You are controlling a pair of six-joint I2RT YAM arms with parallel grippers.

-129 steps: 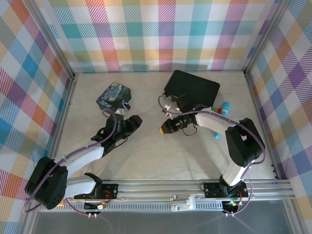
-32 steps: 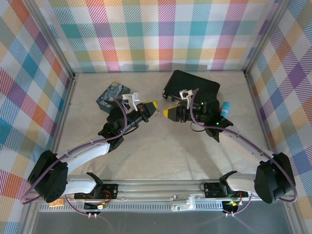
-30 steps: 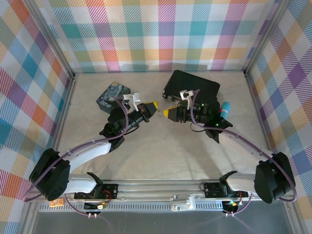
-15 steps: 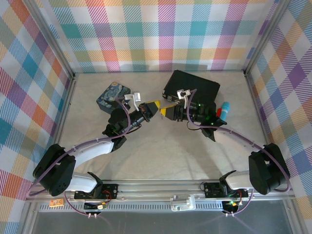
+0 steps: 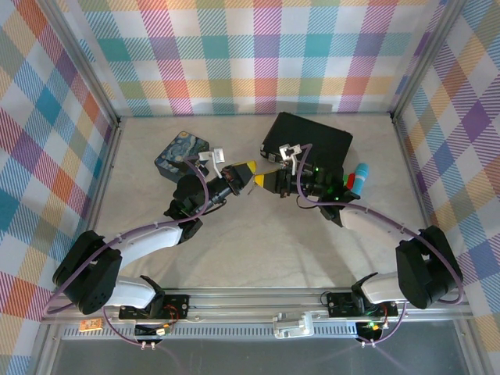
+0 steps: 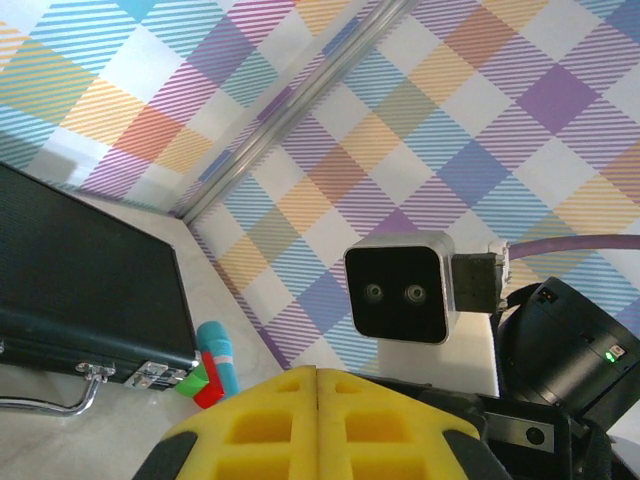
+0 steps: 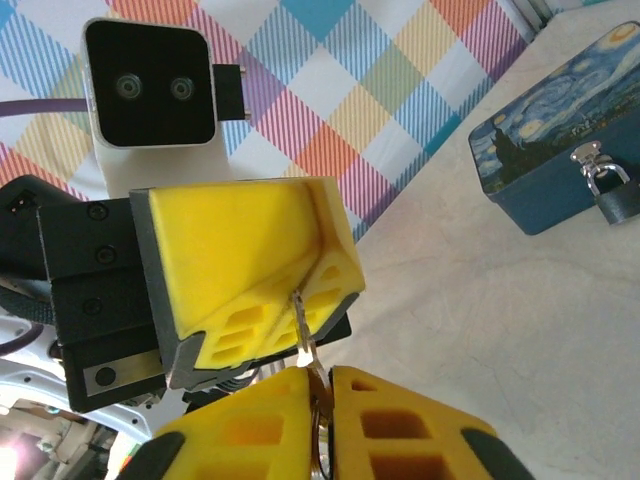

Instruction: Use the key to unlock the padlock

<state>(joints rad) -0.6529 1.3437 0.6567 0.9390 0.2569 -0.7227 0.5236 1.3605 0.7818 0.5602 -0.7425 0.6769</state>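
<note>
Grey metal key (image 7: pixel 303 330) pinched by its bow between the pads of right tool (image 5: pixel 261 180). Jaws narrow, only the key's thickness apart. Blade standing out past the fingertips, slanting near-left past left tool's near side.

Left tool's yellow pads pressed flush together, seam tight in the left wrist view. Blade tip off to the near side of the fingertips, not between the pads.

Both tools tip to tip above mid surface (image 5: pixel 258 250), just near-left of the black case (image 5: pixel 308 141). Key's long axis slanting across the line joining the tools, blade end toward the near-left.

Padlock (image 7: pixel 612 200) well apart from the key, hanging from the hasp on the side face of the blue painted tin (image 7: pixel 545 165). Tin at far left, beyond left tool's wrist. So padlock on the blade's side, left and slightly far of the meeting point, with left arm plainly the nearer.

Keyhole face not made out. Judgement: key not yet at the lock; a leftward carry needed, blade then lined up with the lock body.
</note>
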